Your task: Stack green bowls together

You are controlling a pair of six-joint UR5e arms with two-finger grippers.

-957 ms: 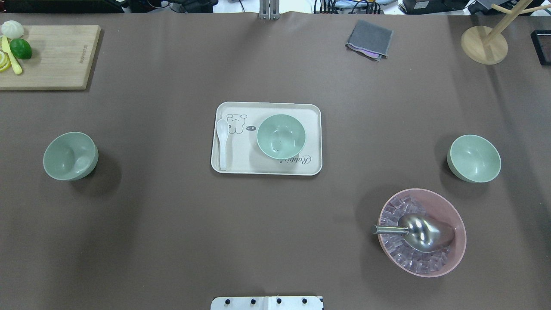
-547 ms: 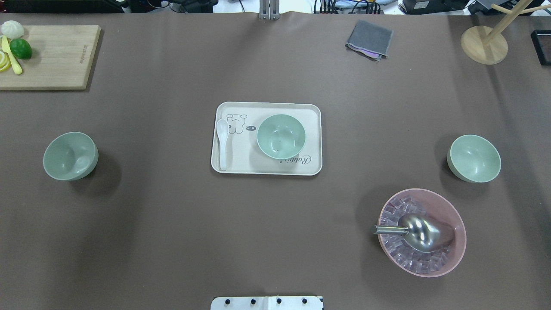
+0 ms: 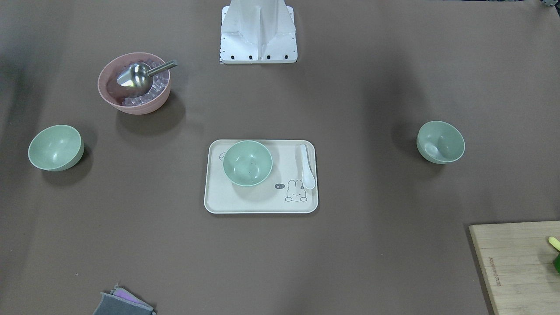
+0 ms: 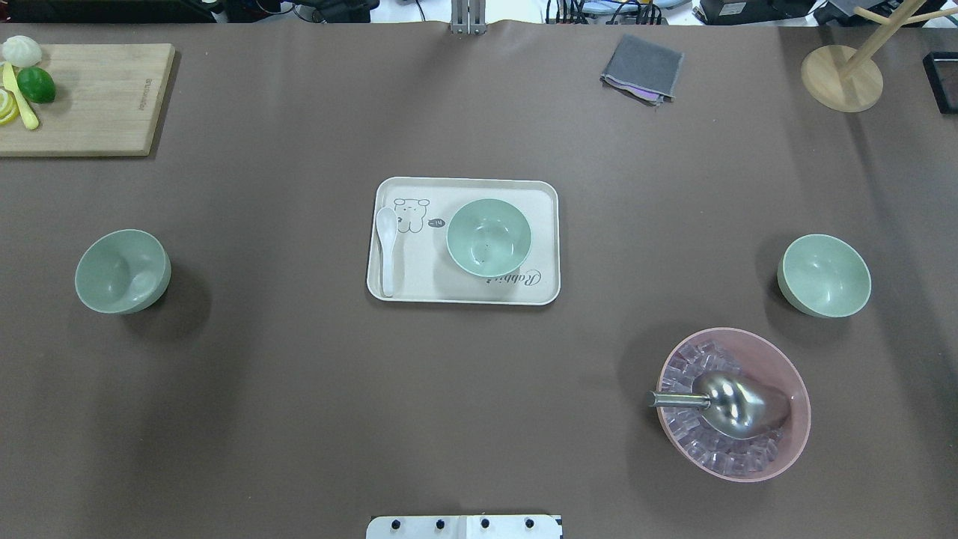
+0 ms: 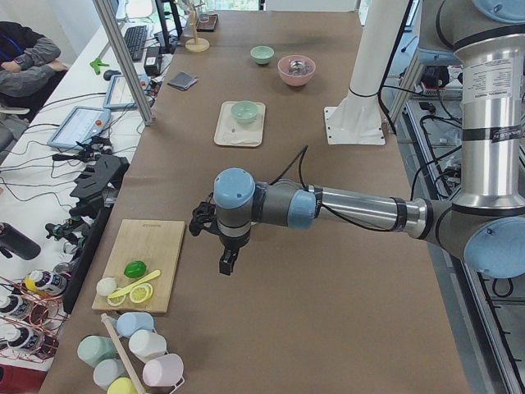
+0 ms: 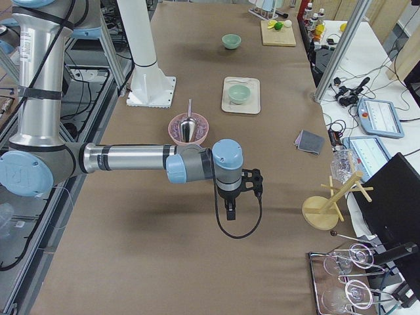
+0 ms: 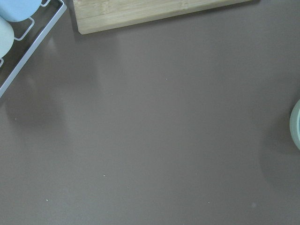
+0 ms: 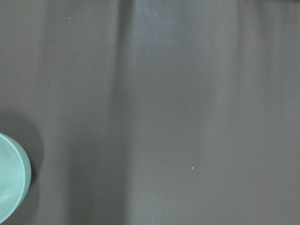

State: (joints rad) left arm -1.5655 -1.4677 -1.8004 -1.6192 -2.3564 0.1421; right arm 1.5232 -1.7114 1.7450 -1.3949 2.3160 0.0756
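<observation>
- The three green bowls are sitting apart on the table [image 4: 299, 412], none of them nested in another.
- The middle green bowl [image 4: 489, 237] is standing upright on the cream tray [image 4: 464, 293] at the table's centre. A white spoon [image 4: 387, 251] is lying along the tray's other side.
- The left green bowl [image 4: 122, 271] is resting on the bare table, well out toward the robot's left.
- The right green bowl [image 4: 823, 275] is sitting well out on the robot's right. It is near the pink bowl [image 4: 799, 419], which is holding clear cubes and a metal scoop [image 4: 737, 406].
- The left gripper [image 5: 227, 267] is hanging fingers-down above the table, near the cutting board [image 5: 156, 246]. Only the side view is catching it, so I cannot tell whether its fingers are apart or together.
- The right gripper [image 6: 230, 213] is hanging the same way over the table's right end, beyond the pink bowl. Again I cannot tell how its fingers are set.
- Each wrist camera is looking down on brown table, with a sliver of green bowl at the frame's edge.
</observation>
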